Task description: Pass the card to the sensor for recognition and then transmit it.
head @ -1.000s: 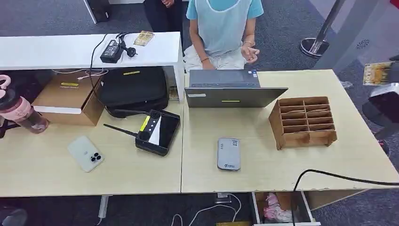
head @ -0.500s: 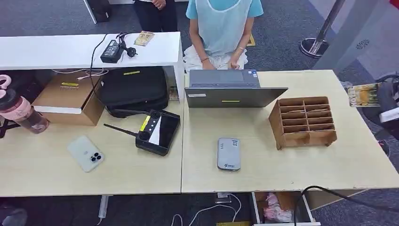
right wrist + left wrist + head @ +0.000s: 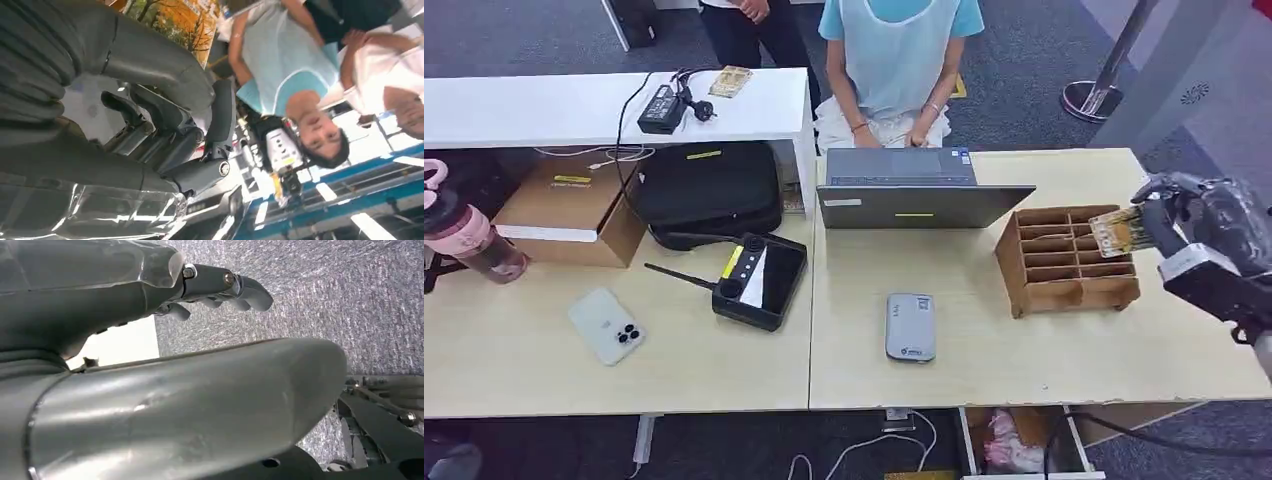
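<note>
Right robot hand [image 3: 1199, 215] grips the card [image 3: 1116, 232] by one edge, holding it over the right side of the wooden slotted organiser [image 3: 1069, 258] on the bench [image 3: 984, 370]. Left of that organiser lies the grey sensor [image 3: 910, 326]; behind it stands a laptop [image 3: 914, 200]. Left robot hand [image 3: 220, 287] hangs above carpet, fingers loosely curled, holding nothing.
</note>
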`<action>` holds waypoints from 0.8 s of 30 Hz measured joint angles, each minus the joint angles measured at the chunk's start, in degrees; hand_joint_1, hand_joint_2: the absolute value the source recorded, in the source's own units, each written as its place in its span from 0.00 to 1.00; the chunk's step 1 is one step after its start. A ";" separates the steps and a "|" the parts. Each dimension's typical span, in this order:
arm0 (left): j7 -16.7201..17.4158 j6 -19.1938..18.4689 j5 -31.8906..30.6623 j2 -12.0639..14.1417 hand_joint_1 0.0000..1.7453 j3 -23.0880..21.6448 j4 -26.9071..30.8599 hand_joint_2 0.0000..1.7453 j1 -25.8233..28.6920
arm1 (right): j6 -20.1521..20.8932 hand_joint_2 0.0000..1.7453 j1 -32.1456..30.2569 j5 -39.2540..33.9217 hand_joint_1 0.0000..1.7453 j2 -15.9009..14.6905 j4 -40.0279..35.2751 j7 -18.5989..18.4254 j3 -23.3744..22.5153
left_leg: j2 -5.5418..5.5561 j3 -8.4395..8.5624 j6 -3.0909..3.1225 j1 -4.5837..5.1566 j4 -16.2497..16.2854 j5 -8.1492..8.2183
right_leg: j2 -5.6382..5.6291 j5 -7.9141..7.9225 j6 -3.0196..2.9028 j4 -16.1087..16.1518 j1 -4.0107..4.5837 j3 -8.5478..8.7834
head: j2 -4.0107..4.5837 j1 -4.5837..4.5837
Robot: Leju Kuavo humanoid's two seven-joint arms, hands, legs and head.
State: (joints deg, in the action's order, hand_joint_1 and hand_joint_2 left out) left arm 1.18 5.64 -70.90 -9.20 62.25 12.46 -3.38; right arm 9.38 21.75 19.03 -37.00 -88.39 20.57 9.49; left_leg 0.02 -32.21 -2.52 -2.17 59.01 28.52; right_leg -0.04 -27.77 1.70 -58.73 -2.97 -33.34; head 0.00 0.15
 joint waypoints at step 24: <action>-0.68 -0.37 -0.70 -0.37 0.00 0.04 0.00 0.00 0.03 | -6.27 1.00 -3.46 -1.48 1.00 10.36 7.08 -2.43 12.34 | 0.01 0.01 -0.01 0.00 0.00 0.00 | 0.00 0.00 0.00 -0.01 0.00 -0.01 | 0.00 0.02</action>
State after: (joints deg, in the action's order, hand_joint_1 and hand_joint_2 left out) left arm 0.50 5.27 -71.60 -9.57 62.29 12.46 -3.35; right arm 3.10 18.29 17.55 -26.64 -81.31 18.14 21.84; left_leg 0.03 -32.20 -2.53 -2.17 59.00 28.52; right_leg -0.03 -27.77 1.70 -58.73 -2.97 -33.36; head 0.00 0.17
